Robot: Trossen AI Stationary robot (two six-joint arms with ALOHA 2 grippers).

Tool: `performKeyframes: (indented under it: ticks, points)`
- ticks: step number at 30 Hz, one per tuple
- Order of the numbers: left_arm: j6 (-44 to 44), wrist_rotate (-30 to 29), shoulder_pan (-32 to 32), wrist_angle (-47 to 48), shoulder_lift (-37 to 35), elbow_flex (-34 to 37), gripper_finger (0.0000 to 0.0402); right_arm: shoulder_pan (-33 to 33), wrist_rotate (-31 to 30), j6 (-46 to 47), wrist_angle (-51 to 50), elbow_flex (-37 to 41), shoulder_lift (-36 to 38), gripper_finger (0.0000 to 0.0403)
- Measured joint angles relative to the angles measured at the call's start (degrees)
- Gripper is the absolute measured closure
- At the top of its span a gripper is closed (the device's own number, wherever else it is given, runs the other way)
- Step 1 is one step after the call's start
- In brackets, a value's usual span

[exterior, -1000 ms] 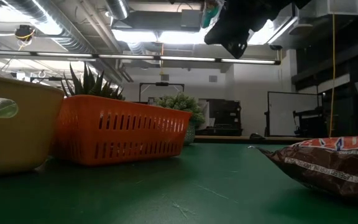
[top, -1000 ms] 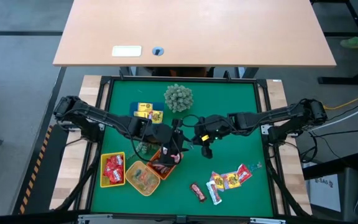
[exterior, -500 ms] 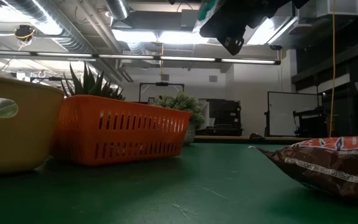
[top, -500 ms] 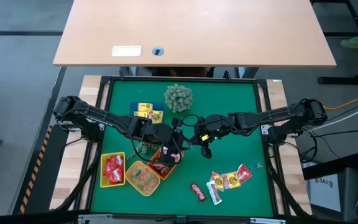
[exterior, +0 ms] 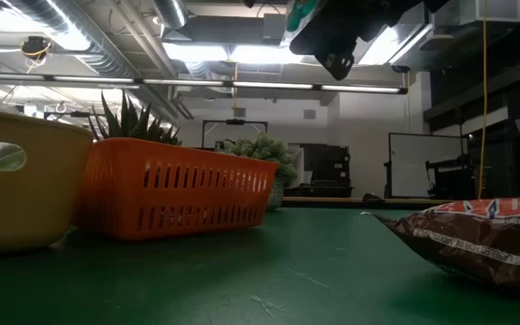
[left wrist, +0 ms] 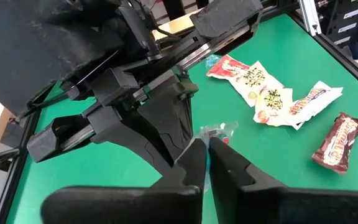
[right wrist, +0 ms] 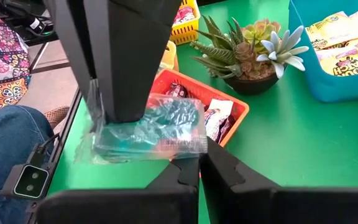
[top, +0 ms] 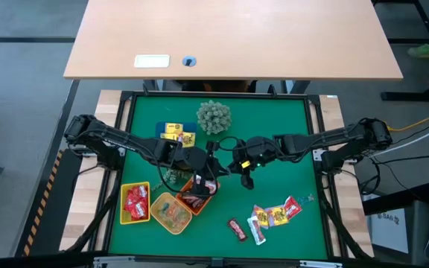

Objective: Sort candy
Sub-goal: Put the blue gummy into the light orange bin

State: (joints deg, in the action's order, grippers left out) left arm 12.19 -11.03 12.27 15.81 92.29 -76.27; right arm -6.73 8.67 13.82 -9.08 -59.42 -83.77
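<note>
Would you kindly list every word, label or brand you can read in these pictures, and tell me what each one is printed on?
"SOUR PATCH": on the yellow packets in the blue tray, right wrist view; the last letters are cut off by the picture's edge.
Print on the brown bar, the loose wrappers and the brown packet in the low view: too blurred to read.
White label on the wooden desk: too small to read.

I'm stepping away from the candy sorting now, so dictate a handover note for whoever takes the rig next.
Left gripper and right gripper: both shut on one clear greenish wrapped candy, mid-air by the orange slotted tray.
Done: red packets in the yellow tray, yellow packets in the blue tray.
Left: the held candy, plus loose wrapped packets and a dark brown bar on the green mat.
</note>
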Motion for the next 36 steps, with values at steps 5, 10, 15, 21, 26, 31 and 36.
performKeyframes:
  ticks: [5, 10, 15, 21, 26, 31, 36]
  points:
    - [-0.02, 0.00, -0.13, 0.00, 0.00, 0.00, 0.0400, 0.01, 2.07, -0.07, 0.00, 0.00, 0.00, 0.0368]
    - [-0.07, 0.00, -0.15, 0.31, 0.00, 0.00, 0.0401, 0.01, 2.38, -0.07, -0.02, 0.00, 0.00, 0.0290]
    - [-2.79, 0.13, 1.54, 6.93, -0.24, 0.00, 0.0401, -0.01, 4.77, 0.02, -3.29, 0.00, 0.00, 0.0230]
    - [-15.68, 9.78, 5.51, 21.10, -0.26, 0.01, 0.0401, -0.03, 9.61, 0.04, -9.99, 0.00, -0.02, 0.0202]
    - [-30.44, 16.85, 10.61, 31.14, 0.02, 0.02, 0.0401, -0.03, 10.04, 0.04, -12.69, 0.02, -0.01, 0.0203]
    - [-39.63, 17.92, 16.39, 36.82, 0.02, 0.02, 0.0401, -0.03, 10.03, 0.04, -13.20, 0.02, -0.02, 0.0204]
    - [-45.44, 13.37, 20.76, 39.05, 0.02, 0.02, 0.0401, -0.03, 10.04, 0.04, -13.43, 0.02, -0.02, 0.0205]
